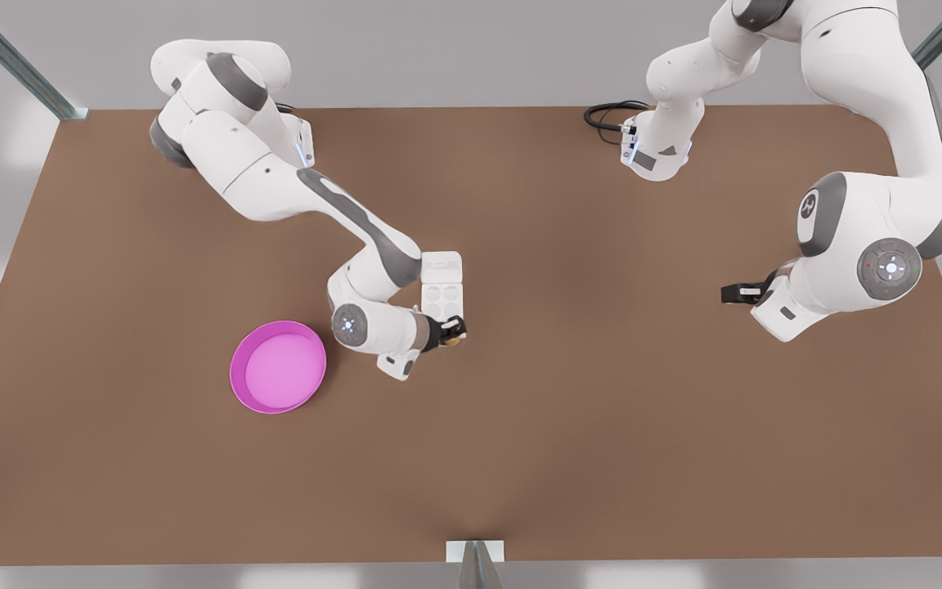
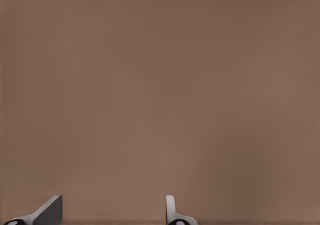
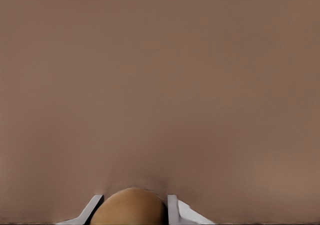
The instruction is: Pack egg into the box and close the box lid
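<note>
The right end effector (image 1: pixel 453 330) grips the egg (image 3: pixel 129 206) just beside the box (image 1: pixel 443 297) — smooth, fragile, best pinched lightly across its middle. The left end effector (image 1: pixel 731 292) waits well apart, fingers spread.

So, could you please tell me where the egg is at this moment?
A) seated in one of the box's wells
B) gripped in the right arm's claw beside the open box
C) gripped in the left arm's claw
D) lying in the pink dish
B: the right wrist view shows the egg between the right claw fingers, and the front view places that claw at the near edge of the open box.
</note>
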`<state>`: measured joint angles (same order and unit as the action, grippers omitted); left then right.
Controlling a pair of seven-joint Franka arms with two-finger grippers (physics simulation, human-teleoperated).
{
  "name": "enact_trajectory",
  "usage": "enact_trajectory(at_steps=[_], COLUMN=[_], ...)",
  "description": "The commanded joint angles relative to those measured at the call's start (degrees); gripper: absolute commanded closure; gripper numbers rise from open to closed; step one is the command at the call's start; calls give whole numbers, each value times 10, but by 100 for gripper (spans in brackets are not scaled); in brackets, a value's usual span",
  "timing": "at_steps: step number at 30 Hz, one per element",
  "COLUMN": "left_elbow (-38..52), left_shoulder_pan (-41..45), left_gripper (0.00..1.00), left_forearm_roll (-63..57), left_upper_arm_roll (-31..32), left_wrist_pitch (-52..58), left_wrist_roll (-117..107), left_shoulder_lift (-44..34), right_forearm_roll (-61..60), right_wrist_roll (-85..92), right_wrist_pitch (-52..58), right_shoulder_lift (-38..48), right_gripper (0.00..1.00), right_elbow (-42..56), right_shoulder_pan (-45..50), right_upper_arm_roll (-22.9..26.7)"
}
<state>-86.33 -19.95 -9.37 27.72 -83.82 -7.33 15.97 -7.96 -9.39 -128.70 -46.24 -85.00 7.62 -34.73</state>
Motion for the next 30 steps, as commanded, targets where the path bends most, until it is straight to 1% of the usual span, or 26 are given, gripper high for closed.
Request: enact_trajectory(at_steps=[1,3,7,11,14,21,30], left_elbow=[0,0,0,0,0,0,0], left_shoulder_pan=[0,1,1,1,2,3,2], left_gripper=[0,0,0,0,0,0,0], left_forearm_roll=[0,0,-1,0,0,0,-1], left_upper_arm_roll=[0,0,0,0,0,0,0], left_wrist_pitch=[1,1,0,1,1,1,0], left_wrist_roll=[0,0,0,-1,-1,0,0], left_shoulder_lift=[-1,-1,3,3,3,3,4], right_forearm_roll=[16,34,63,99,117,140,140], right_wrist_roll=[-41,-48,-89,-127,-138,-137,-137], right_wrist_pitch=[87,119,122,125,150,137,103], right_shoulder_lift=[6,6,1,1,1,-5,-19], right_gripper=[54,54,54,54,54,54,54], right_elbow=[-1,-3,-7,-29,-29,-26,-23], right_shoulder_pan=[8,19,42,44,44,41,52], right_upper_arm_roll=[0,-1,4,5,5,12,12])
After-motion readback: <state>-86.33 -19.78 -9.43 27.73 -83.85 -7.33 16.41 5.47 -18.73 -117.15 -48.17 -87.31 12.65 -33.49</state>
